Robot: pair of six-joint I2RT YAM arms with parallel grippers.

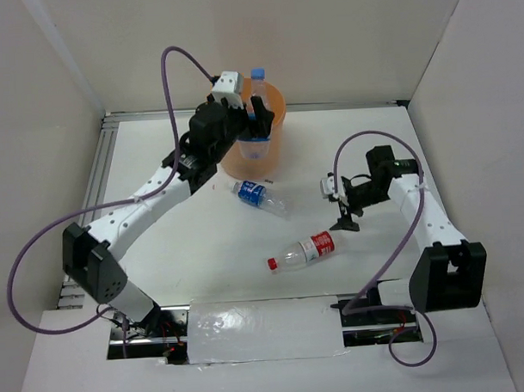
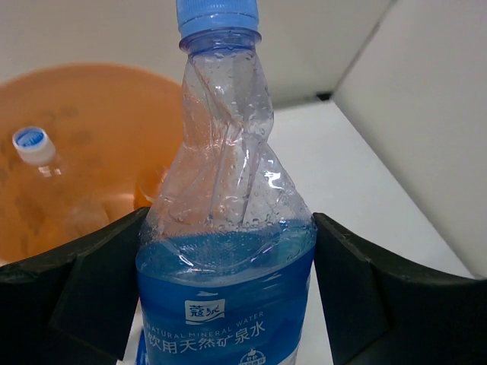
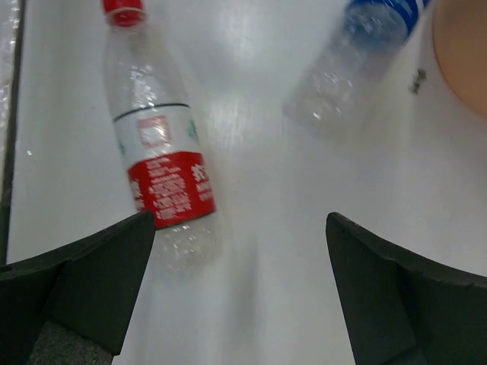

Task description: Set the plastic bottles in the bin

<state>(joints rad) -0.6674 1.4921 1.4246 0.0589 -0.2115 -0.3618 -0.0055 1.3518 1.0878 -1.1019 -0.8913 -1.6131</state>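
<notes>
Left pincer (image 2: 228,319): pinching the held bottle (image 2: 228,228) across its blue label, 1 black finger pressed to each side.
Why held so: the held bottle stands upright, cap up, just in front of the bin (image 1: 278,152). I'd say it is on its way over the bin's mouth, so that letting go drops it straight in.
Held bottle, looks: clear plastic with a blue cap. The upper body is twisted and dented and carries droplets inside, and the label is blue with white print.
Bin: a round orange tub at the far side of the counter (image 1: 373,158), much wider than any bottle, so it makes an easy target.
Inside the bin: at least 1 more, the capped bottle (image 2: 30,143). Only its blue-and-white cap and clear shoulder show plainly.
Lying bottle (image 1: 260,196): on its side on the counter just in front of the bin, apart from it, clear with a blue label. I cannot see its cap.
Red-label bottle (image 1: 303,252): on its side near the middle of the counter, clear, with a red cap and a red-and-white label.
Right pincer (image 3: 240,251): spread wide with nothing between the fingers, hanging over bare counter to the right of those 2 loose bottles. The red-label bottle's base lies just beside 1 finger, so that looks to me the likelier pick.
</notes>
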